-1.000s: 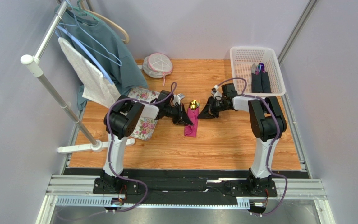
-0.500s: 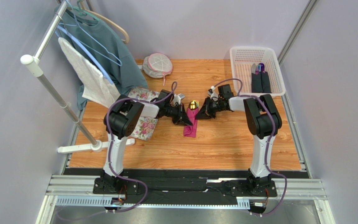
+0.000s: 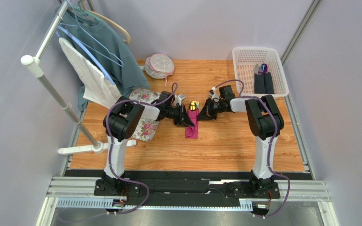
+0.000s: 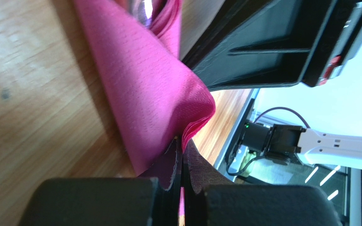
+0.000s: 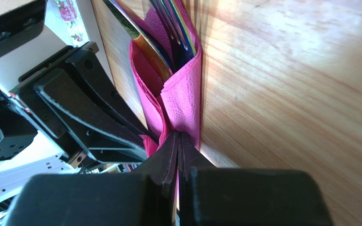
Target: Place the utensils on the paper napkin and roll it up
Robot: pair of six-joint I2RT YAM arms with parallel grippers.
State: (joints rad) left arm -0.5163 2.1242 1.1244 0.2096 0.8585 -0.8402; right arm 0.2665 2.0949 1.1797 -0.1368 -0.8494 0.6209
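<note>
The magenta paper napkin point(image 3: 192, 126) lies folded into a narrow strip at the table's middle, with the gold utensils point(image 3: 193, 105) poking out of its far end. My left gripper point(image 3: 187, 118) is shut on a fold of the napkin. My right gripper point(image 3: 202, 115) is shut on its right edge point(image 5: 183, 101). The two grippers face each other, almost touching. In the right wrist view shiny utensil handles point(image 5: 166, 28) lie inside the fold. In the left wrist view a shiny bit of a utensil point(image 4: 142, 9) shows at the top.
A floral-print cloth point(image 3: 145, 113) lies partly under the left arm. A white basket point(image 3: 242, 63) with dark purple-tipped items point(image 3: 263, 77) stands at the back right. A clothes rack point(image 3: 46, 84) with garments fills the left side. A round mesh pouch point(image 3: 159, 64) lies at the back.
My right gripper has moved left toward the napkin and closed the gap to the left gripper. The napkin has stayed about as wide around the utensils.
</note>
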